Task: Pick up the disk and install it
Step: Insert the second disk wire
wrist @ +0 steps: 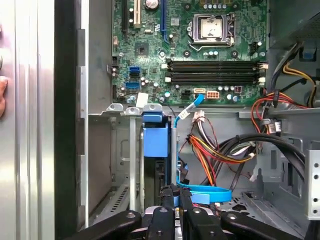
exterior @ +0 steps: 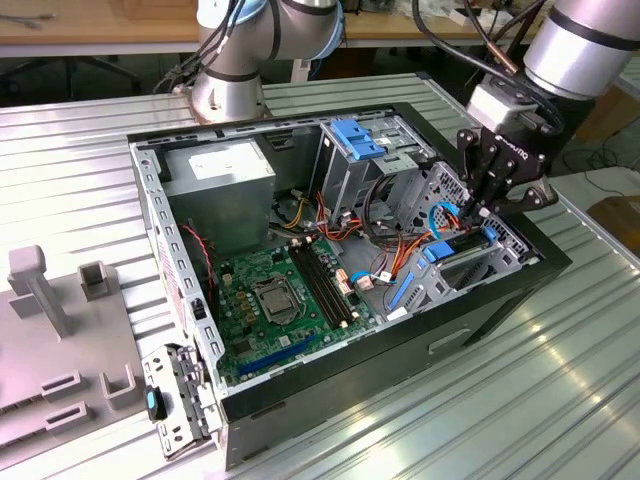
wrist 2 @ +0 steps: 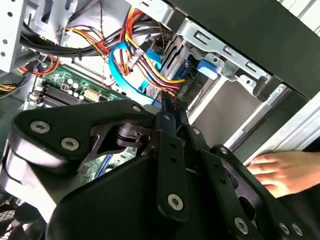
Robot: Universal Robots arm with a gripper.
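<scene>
end effector [wrist: 175, 196] clamped on disk [wrist: 155, 142] | disk upright in case [exterior: 480, 300] bay

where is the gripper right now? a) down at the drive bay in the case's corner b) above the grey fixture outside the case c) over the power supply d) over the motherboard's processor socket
a: in the exterior view the gripper is at the drive bay, by the blue-framed disk.

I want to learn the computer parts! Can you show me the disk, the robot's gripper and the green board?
disk [wrist: 155, 141], first wrist view, blue end tab.
gripper [exterior: 497, 203], exterior view, between its fingertips.
green board [exterior: 268, 312], exterior view, bare green part.
</scene>
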